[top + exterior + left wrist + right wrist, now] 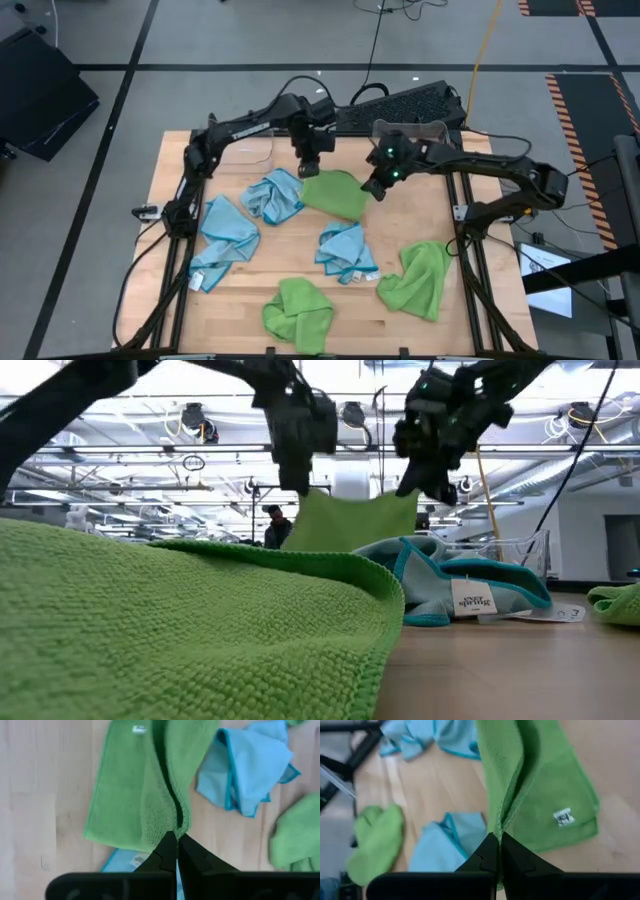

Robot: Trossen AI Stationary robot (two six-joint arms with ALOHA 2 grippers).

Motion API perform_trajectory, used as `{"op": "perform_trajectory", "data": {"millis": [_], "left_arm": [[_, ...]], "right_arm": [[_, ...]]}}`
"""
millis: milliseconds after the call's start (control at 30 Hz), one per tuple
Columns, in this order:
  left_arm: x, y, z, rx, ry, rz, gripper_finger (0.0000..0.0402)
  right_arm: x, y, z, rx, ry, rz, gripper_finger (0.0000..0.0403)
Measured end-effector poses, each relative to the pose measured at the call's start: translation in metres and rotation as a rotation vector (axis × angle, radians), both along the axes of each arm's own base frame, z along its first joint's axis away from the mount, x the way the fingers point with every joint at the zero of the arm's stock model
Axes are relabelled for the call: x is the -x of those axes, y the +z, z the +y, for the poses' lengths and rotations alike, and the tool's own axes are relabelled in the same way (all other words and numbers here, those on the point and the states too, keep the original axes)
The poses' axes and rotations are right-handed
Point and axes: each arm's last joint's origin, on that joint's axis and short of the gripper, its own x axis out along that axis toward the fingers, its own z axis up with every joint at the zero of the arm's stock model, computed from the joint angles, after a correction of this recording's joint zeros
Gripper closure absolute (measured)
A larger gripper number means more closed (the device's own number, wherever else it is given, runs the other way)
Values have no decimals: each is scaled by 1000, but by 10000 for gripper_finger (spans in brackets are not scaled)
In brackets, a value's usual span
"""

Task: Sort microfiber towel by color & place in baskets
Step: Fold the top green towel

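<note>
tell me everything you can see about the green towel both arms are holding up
The green towel is a bright green microfiber cloth with a looped, fuzzy weave, a stitched hem and a small white tag near one edge. It hangs lifted off the wooden table, stretched between the left gripper and the right gripper, each with its jaws shut on an upper edge. The cloth folds and drapes downward below both grips, above the far middle of the table.

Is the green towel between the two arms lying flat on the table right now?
No. The low view shows the green towel hanging in the air, with the left gripper and right gripper each pinching an upper corner.
</note>
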Motion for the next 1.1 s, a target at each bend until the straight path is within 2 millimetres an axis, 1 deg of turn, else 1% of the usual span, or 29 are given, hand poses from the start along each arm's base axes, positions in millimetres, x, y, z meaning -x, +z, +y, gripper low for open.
{"op": "perform_trajectory", "data": {"millis": [100,200,367,467,567,667,767,833,900,967,1033,1100], "left_arm": [[3,17,-6,-78,15,-34,400],[7,35,-5,-170,67,-92,400],[14,56,8,-278,184,-186,401],[23,70,16,-330,252,-226,401],[36,85,21,-373,314,-255,401],[49,103,24,-394,367,-310,401],[63,121,21,-413,396,-360,401],[71,130,17,-418,411,-386,401],[75,136,15,-414,425,-400,401],[77,137,12,-403,432,-396,401],[76,136,8,-393,428,-383,401],[71,130,4,-369,405,-352,401]], "right_arm": [[9,12,-4,27,-62,-39,403],[15,21,-11,56,-114,-77,403],[17,30,-30,111,-184,-186,402],[16,39,-46,136,-242,-244,402],[15,56,-64,185,-280,-286,403],[17,79,-79,258,-302,-334,403],[19,99,-92,309,-321,-369,403],[21,108,-96,324,-323,-371,402],[22,113,-97,322,-306,-374,403],[23,111,-96,297,-289,-358,403],[23,107,-94,260,-264,-333,403],[22,103,-91,242,-243,-300,402]]}}
